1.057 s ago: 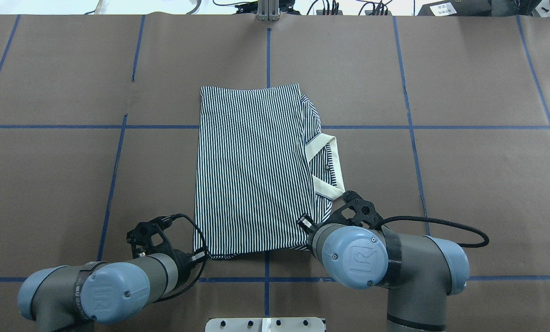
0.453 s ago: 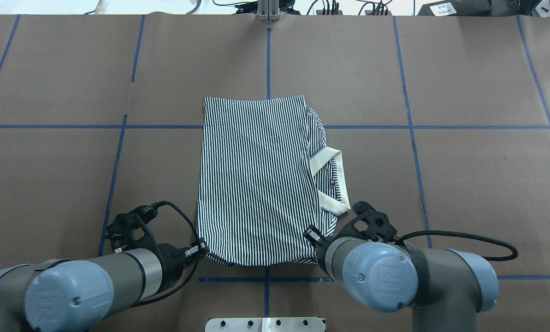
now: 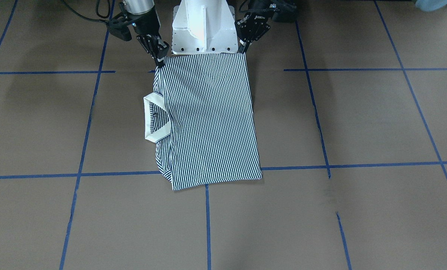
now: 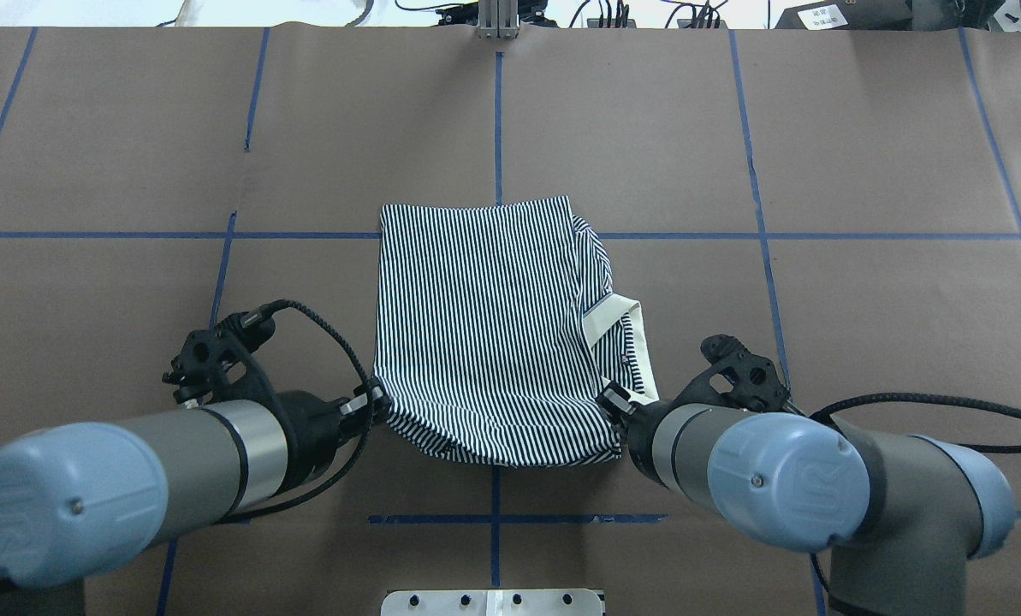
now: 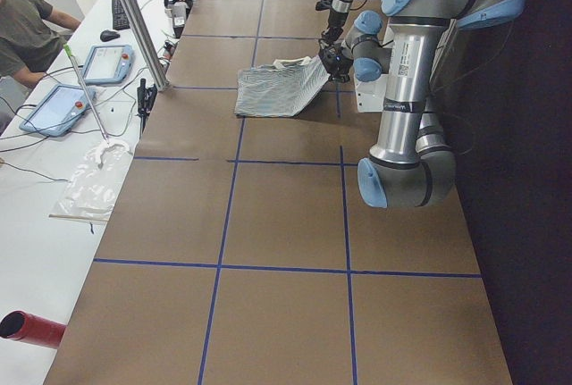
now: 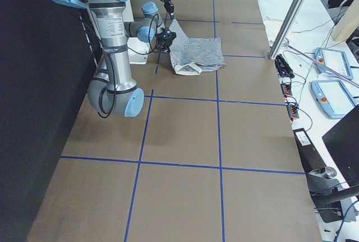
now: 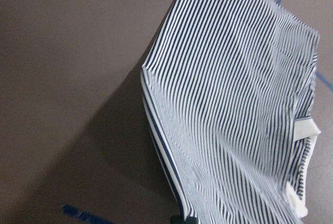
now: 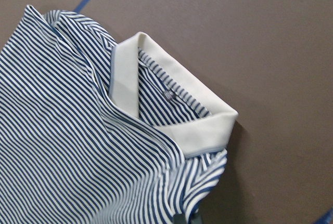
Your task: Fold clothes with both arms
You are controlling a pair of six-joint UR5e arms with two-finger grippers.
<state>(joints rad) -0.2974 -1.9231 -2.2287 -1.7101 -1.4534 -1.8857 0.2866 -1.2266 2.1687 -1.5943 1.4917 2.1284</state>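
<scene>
Black left pincer (image 3: 242, 50), right pincer (image 3: 160, 61): both clenched on near corners of striped polo shirt (image 3: 208, 116), edge lifted.

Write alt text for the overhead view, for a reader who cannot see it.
A robot's left tool and right tool pinch the near corners of a folded striped shirt, with that edge lifted off a brown table crossed by blue tape lines. The white collar sticks out on the right.

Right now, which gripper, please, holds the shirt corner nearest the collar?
The right gripper; the collar sits beside its shirt corner, while the left gripper pinches plain stripes.
</scene>
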